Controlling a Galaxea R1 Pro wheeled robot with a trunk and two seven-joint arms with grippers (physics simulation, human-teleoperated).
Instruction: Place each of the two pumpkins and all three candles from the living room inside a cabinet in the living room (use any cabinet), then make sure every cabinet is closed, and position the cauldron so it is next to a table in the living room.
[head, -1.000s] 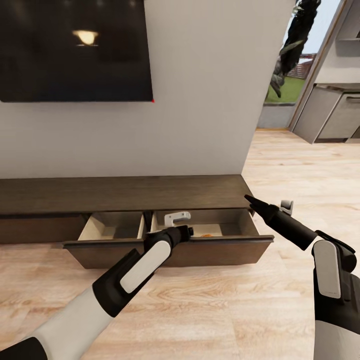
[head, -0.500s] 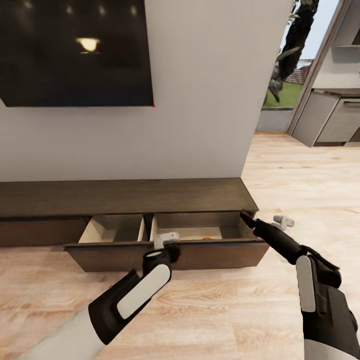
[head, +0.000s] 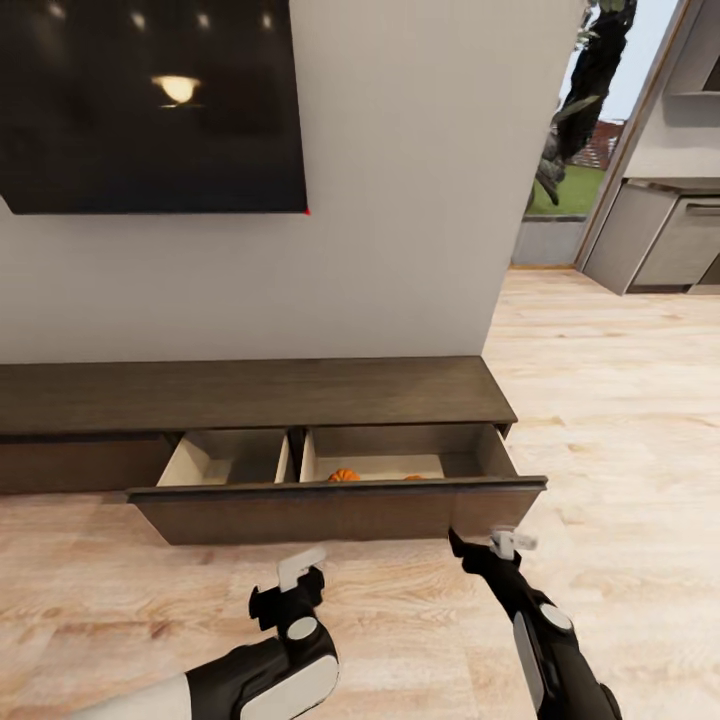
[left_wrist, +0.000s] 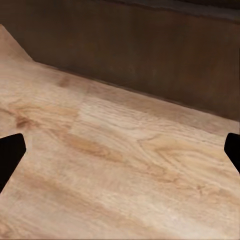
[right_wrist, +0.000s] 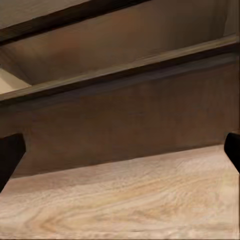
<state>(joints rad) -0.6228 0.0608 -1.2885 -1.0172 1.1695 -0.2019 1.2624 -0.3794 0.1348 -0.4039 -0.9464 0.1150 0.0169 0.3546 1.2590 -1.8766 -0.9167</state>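
At the upper left of the head view a dark wall screen (head: 150, 105) hung on the pale wall (head: 400, 200), a lamp's glow mirrored in it. Below it the cabinet (head: 250, 395) ran along the wall across the middle of the frame, its long drawer (head: 340, 510) pulled out toward the camera over the wooden floor (head: 600, 400). The drawer's light tan inside was split by a divider: the left compartment (head: 225, 460) looked bare as far as it showed, while in the right compartment a pumpkin (head: 343, 475) sat just behind the drawer front, only its orange top showing. A second small orange speck (head: 414, 477) lay further right in the same compartment, too little of it visible to name.

At the lower centre-left, the left hand (head: 292, 585) hung over the floor in front of the drawer, apart from it. In the left wrist view its two dark fingertips (left_wrist: 11, 152) stood wide apart at the frame's edges, holding nothing, with floor and dark wood beyond. At the lower centre-right, the right hand (head: 480, 548) sat just below the drawer front near its right end. In the right wrist view its fingertips (right_wrist: 10, 152) were likewise spread, nothing between them, facing the drawer front. At the upper right, a doorway showed greenery (head: 575, 100) and grey kitchen units (head: 660, 235).
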